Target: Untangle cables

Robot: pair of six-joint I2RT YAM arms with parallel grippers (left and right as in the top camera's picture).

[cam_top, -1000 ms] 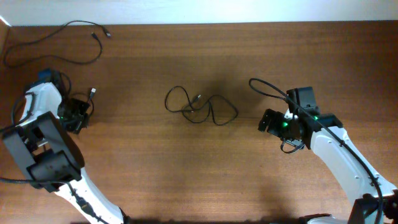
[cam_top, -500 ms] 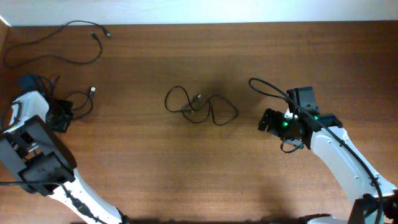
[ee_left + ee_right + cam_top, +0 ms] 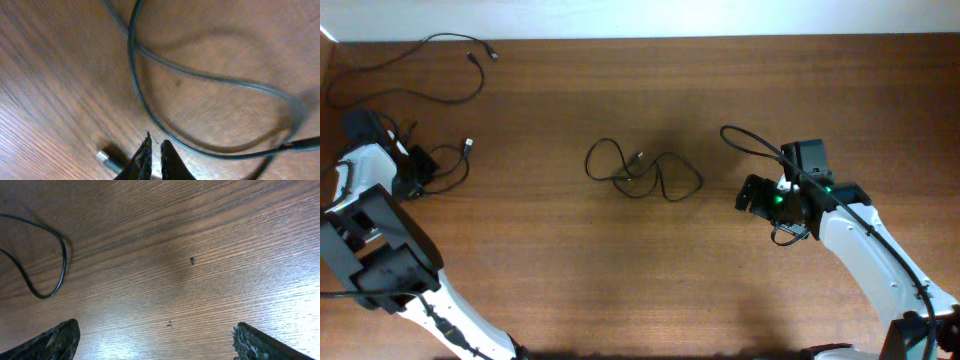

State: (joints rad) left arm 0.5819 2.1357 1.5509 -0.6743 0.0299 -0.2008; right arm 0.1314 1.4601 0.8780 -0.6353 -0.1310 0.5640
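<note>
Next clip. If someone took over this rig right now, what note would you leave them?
Left gripper: almost closed, nothing between the fingers, aimed at the wood beside the left cable.
Right gripper: wide open, empty, over bare wood right of centre.
Cables: the far cable lies spread out at the far left corner, the left cable below it, and the middle cable is looped over itself mid-table.
Done: two cables lie apart.
Left: straighten out the middle cable.
</note>
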